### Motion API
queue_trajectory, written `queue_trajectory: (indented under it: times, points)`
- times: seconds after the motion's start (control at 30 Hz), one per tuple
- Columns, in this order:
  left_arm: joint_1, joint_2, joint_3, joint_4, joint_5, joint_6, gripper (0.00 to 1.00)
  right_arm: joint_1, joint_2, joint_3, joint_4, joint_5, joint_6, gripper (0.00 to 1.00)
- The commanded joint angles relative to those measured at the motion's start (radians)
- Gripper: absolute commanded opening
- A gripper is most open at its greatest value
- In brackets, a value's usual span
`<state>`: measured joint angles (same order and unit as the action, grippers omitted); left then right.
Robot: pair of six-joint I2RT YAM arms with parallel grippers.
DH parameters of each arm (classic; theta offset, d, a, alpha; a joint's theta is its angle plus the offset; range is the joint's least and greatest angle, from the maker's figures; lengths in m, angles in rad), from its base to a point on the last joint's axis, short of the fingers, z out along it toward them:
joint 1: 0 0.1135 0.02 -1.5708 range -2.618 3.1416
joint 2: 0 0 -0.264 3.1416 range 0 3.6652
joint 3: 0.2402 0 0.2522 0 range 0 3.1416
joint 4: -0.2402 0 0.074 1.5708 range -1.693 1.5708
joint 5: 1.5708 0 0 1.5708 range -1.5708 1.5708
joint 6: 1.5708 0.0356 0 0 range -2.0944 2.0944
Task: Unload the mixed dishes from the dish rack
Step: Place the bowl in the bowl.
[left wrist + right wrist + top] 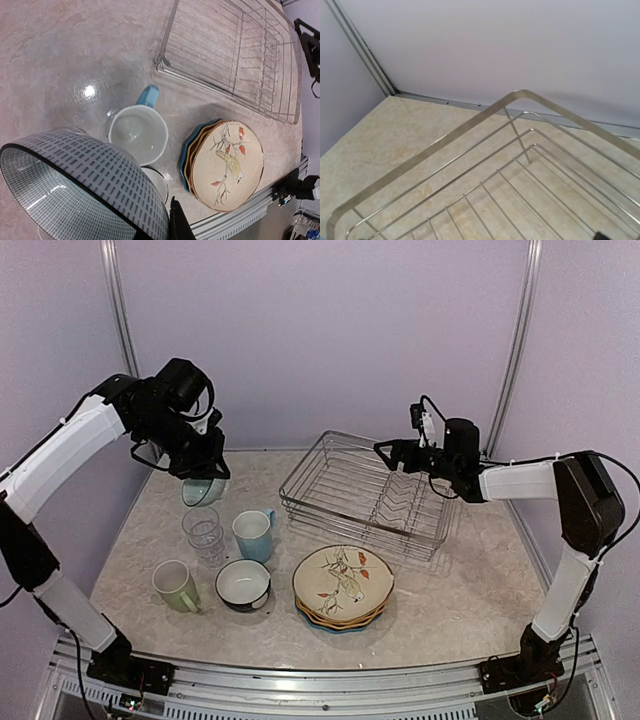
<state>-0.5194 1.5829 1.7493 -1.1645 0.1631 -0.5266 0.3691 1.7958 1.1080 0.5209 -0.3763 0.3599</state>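
The left gripper point(203, 472) holds a bowl point(203, 491) by its rim, so this hand is closed on the bowl. The bowl hangs in the air above the far left part of the table point(470, 590) and is tilted. In the left wrist view the outside of the bowl point(90, 175) shows rows of short dark dashes, and its rim is dark.

Below the bowl, the clear glasses point(204, 532) stand on the table. The light blue mug point(254, 536) is just beside them on the right, with its opening up. The green mug point(176, 585) stands nearer to the arm bases, and the other bowl point(244, 585), dark outside and white inside, stands just beside it on the right.

The plates point(343, 583) lie in one stack right of this bowl. The cream plate with the bird is on top, and yellow-orange and blue edges show under it.

The dish rack point(368, 495) stands behind the plates, near the back wall. The right gripper point(388, 451) hovers over the far edge of the rack. Its fingers are wide open, and the right wrist view shows mainly the corner of the rack point(470, 125).
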Motion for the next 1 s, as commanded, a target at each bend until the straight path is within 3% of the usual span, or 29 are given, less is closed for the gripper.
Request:
queue_trajectory:
  times: [0.0, 0.2, 0.4, 0.63, 0.83, 0.97]
  points:
    - [-0.168, -0.097, -0.045, -0.117, -0.138, -0.026, 0.00, -0.007, 0.006, -0.001, -0.019, 0.008, -0.009, 0.96]
    - [-0.354, -0.080, -0.153, -0.235, -0.220, -0.183, 0.00, -0.007, -0.002, -0.003, -0.028, 0.018, -0.015, 0.99]
    - [-0.442, 0.022, -0.143, -0.232, -0.276, -0.213, 0.00, -0.007, -0.011, -0.013, -0.028, 0.020, -0.016, 1.00]
    - [-0.460, 0.226, -0.105, -0.236, -0.290, -0.183, 0.01, -0.006, -0.048, -0.042, -0.045, 0.047, -0.038, 1.00]
    - [-0.464, 0.308, -0.108, -0.215, -0.266, -0.179, 0.03, -0.008, -0.083, -0.050, -0.066, 0.058, -0.047, 1.00]
    - [-0.469, 0.329, -0.131, -0.194, -0.241, -0.183, 0.10, -0.006, -0.134, -0.048, -0.128, 0.074, -0.067, 1.00]
